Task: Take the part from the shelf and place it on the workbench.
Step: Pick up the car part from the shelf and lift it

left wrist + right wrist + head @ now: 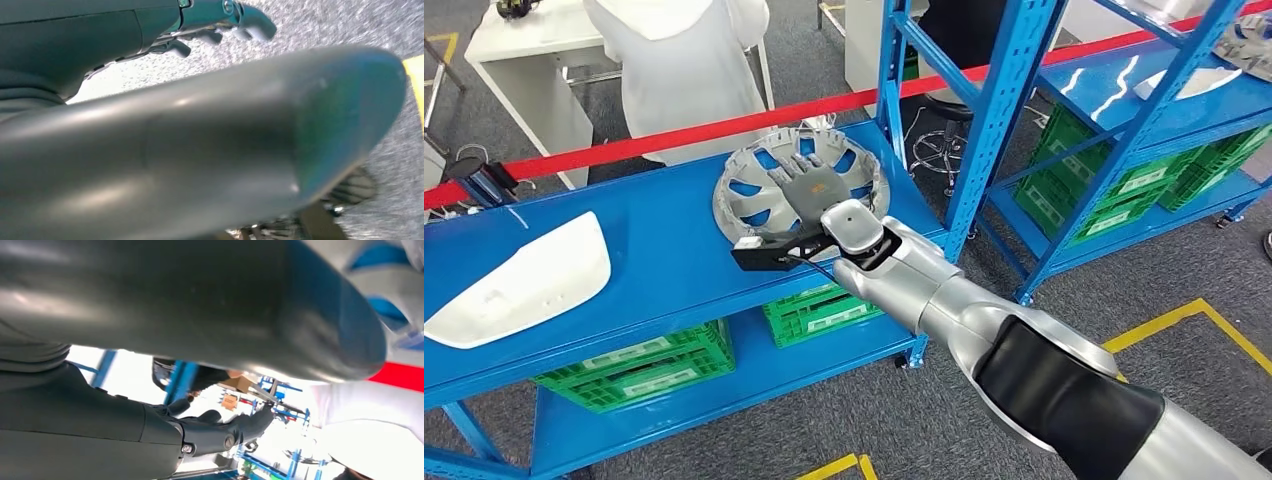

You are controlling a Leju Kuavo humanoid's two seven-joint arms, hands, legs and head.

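Spreading flat, the grey fingers [796, 172] of the right hand [809, 187] lay fanned apart over the middle of the round silver spoked wheel-cover part [742, 205], hovering above it with nothing clasped between them. The part sat on the top board of the blue metal shelf [654, 265], near its right upright, a little tilted. Behind the hand a black wrist bracket [769, 253] jutted out towards the shelf edge, and the silver forearm [924, 285] ran back down to the lower right into a black elbow cover [1064, 395]. In the left wrist view the left hand [225, 22] hung over grey carpet with its dark fingers loosely curled and holding nothing. A white curved panel [519, 280] lay well apart on the shelf's left end.
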